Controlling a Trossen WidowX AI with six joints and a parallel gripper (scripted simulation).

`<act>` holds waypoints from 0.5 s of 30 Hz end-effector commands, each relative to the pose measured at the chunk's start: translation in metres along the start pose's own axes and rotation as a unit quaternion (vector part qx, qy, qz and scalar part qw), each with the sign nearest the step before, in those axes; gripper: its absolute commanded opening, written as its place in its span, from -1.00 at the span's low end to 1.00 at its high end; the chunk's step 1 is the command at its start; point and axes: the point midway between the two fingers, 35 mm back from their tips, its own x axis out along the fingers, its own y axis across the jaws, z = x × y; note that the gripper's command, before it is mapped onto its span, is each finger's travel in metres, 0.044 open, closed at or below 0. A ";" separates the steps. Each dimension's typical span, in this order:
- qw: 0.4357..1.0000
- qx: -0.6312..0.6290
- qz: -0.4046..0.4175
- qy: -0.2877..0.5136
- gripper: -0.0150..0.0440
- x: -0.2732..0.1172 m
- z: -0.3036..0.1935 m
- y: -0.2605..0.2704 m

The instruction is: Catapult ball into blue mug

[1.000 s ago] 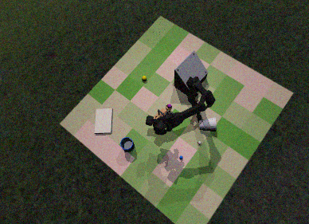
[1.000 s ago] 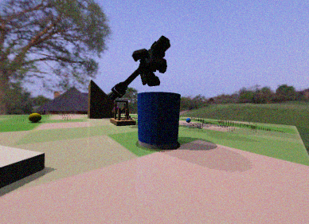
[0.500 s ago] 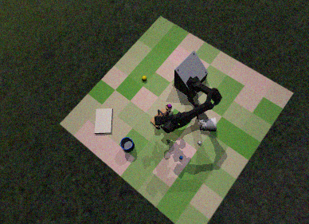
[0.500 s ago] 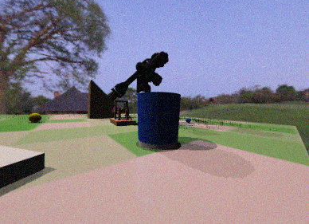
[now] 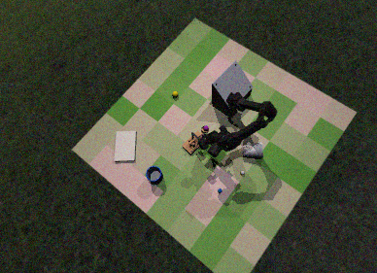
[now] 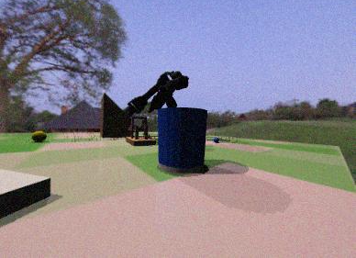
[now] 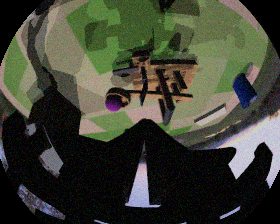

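The catapult (image 5: 189, 148) (image 6: 141, 141) (image 7: 187, 75) stands on the mat, its base brown. A purple ball (image 5: 206, 128) (image 7: 112, 103) sits at the cup end of its throwing arm, the end away from the mug. The blue mug (image 5: 154, 175) (image 6: 182, 138) (image 7: 245, 92) stands upright beyond the catapult's other end, roughly in line with the throwing arm. My gripper (image 7: 145, 123) is shut and empty, low beside the catapult; in the wrist view its tips lie just below the catapult frame. Whether they touch it, I cannot tell.
A white slab (image 5: 125, 146) (image 6: 22, 188) (image 7: 210, 115) lies near the mug. A yellow ball (image 5: 175, 94) (image 6: 38, 136), a blue ball (image 5: 220, 190) (image 6: 216, 140), a small white ball (image 5: 242, 173) and a white cylinder (image 5: 253, 151) lie apart. A grey block (image 5: 233, 81) stands by the arm's base.
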 end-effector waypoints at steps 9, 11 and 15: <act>0.989 -0.134 0.026 0.054 -0.49 0.004 -0.016 0.046; 0.989 -0.134 0.026 0.054 -0.49 0.004 -0.016 0.046; 0.989 -0.134 0.026 0.054 -0.49 0.007 -0.014 0.046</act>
